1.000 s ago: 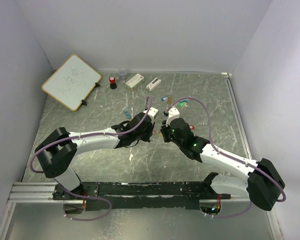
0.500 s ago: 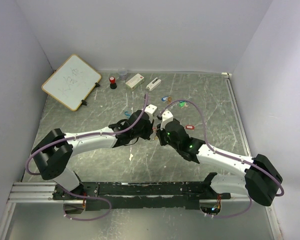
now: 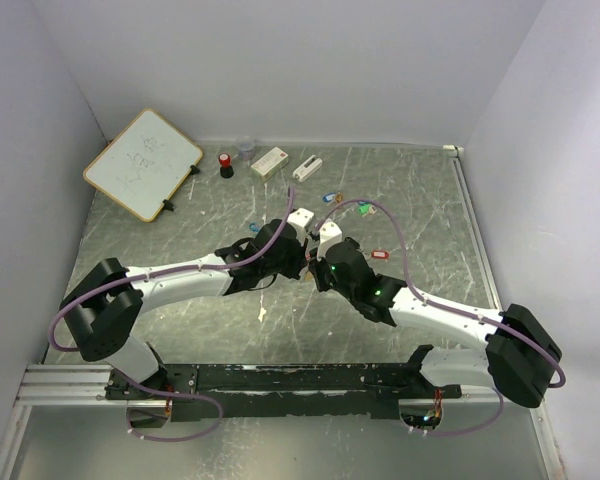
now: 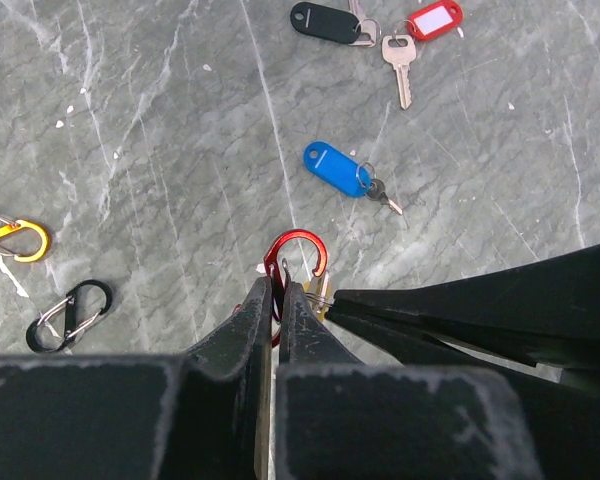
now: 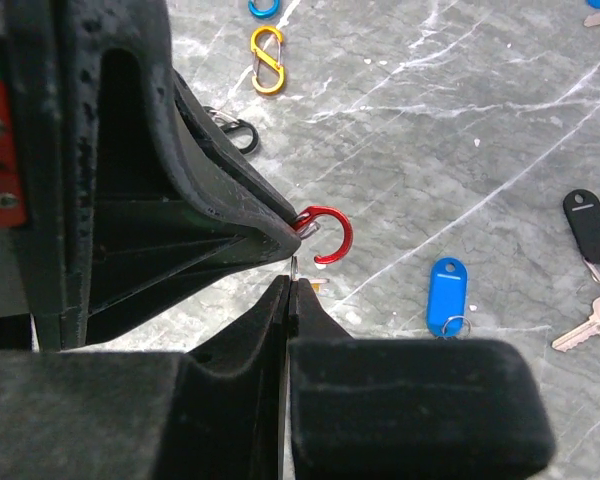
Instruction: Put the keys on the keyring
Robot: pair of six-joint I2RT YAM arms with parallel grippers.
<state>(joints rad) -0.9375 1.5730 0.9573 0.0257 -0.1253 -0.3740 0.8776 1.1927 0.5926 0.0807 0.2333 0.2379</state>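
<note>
Squarely in the left wrist view, the left gripper (image 4: pixel 277 285) has its black fingers pressed together on the lower loop of a glossy red clip (image 4: pixel 296 262). The clip is thin curved metal, and its upper hook stands free above the fingertips. The right gripper (image 5: pixel 289 283) reaches in beside that clip with its tapered fingers also pinched tight. They grip a small key (image 4: pixel 320 296), brass-coloured, of which only a sliver shows, touching or just beside the clip.

The table (image 4: pixel 130 150) beneath the clip is grey and marbled with pale veins. Just beyond the clip lies a blue-tagged key (image 4: pixel 335 168), its smooth oblong plastic tag on a small wire ring. Farther beyond lie a black tag (image 4: pixel 325 22) and a red tag (image 4: pixel 435 18) close together, with two silver keys (image 4: pixel 402 75) between them. That makes three tags lying loose. To the clip's left rest two S-shaped clips, one yellow clip (image 4: pixel 15 238) and one black clip (image 4: pixel 70 312).
</note>
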